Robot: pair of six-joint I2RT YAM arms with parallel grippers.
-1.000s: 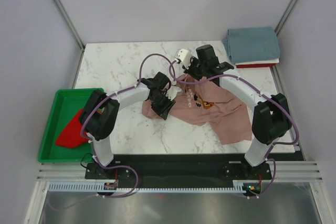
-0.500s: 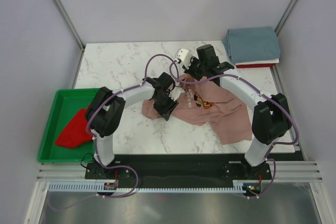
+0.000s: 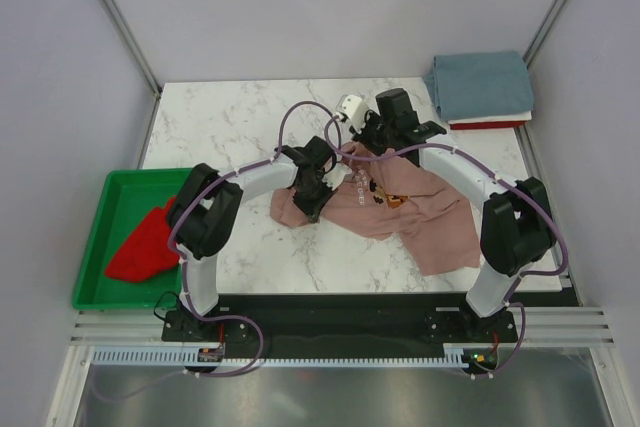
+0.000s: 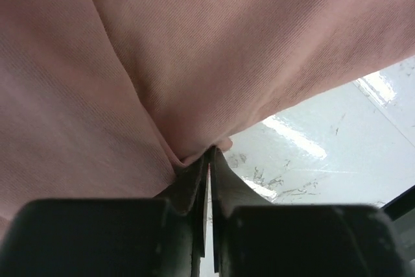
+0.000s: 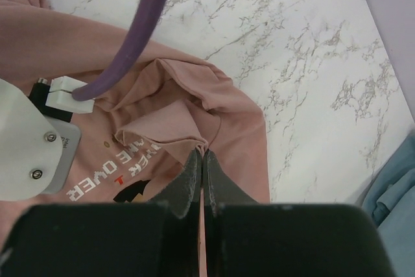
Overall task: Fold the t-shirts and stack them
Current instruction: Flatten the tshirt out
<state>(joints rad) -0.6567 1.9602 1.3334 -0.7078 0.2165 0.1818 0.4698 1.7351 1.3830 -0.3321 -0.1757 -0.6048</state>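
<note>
The dusty-pink t-shirt (image 3: 430, 212) lies crumpled across the middle of the marble table, print side up. My left gripper (image 3: 318, 190) is at its left edge, shut on a pinch of the pink cloth (image 4: 162, 63) just above the tabletop. My right gripper (image 3: 375, 150) is at the shirt's far edge, shut on a small fold (image 5: 168, 124) next to the white lettering (image 5: 113, 167). A grey-blue t-shirt (image 3: 480, 85) lies folded at the back right, on top of a red one (image 3: 490, 124). Another red t-shirt (image 3: 145, 244) lies bunched in the green tray (image 3: 95, 247).
The green tray stands off the table's left edge. A purple cable (image 5: 146, 17) and a white camera housing (image 5: 26, 147) of the left arm cross the right wrist view. Bare marble (image 3: 220, 117) shows at the back left.
My left gripper has slid a little right along the pink shirt's left edge and closed on the cloth. The right gripper has kept its hold and place.
</note>
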